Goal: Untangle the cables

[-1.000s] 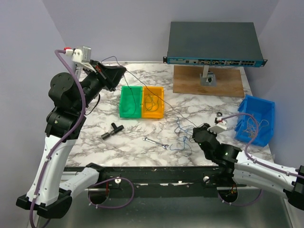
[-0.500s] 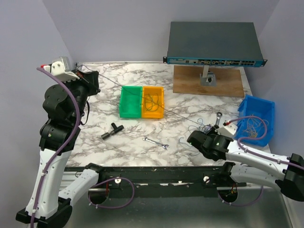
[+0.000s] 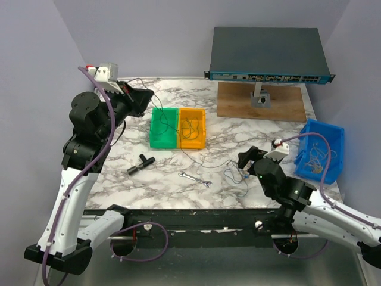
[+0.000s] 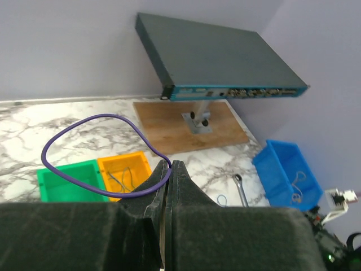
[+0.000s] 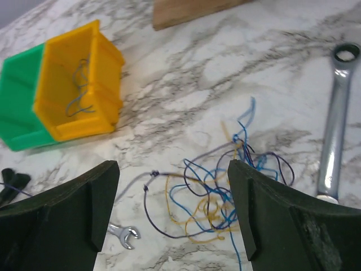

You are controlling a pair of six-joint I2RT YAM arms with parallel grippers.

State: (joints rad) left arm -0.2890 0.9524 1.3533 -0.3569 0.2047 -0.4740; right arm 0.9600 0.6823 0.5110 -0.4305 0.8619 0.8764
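Note:
The cables point(image 5: 228, 189) lie as a loose tangle of thin blue, dark purple and yellow strands on the marble table; in the top view the cables point(image 3: 236, 174) sit just left of the right arm. My right gripper point(image 5: 174, 195) hovers above them, open, with nothing between its fingers; from above the right gripper point(image 3: 246, 159) is right beside the bunch. One purple strand point(image 4: 104, 116) loops out of my left gripper point(image 4: 168, 164), which is shut on it. The left gripper point(image 3: 140, 99) is raised at the back left, and the strand point(image 3: 178, 134) hangs slack across the bins toward the tangle.
A green bin point(image 3: 162, 142) and an orange bin point(image 3: 193, 143) with a few wires stand mid-table. A small wrench point(image 3: 196, 179) and a black T-piece point(image 3: 140, 162) lie in front. A blue bin point(image 3: 331, 134) with wires is at the right, a larger wrench point(image 5: 337, 118) near the tangle, and a network switch point(image 3: 268, 52) on a wooden board point(image 3: 286, 106) at the back.
My right gripper has opened and let the tangle drop onto the table. The left arm pulled far left, drawing the strand taut, then swung back right; the strand now hangs slack.

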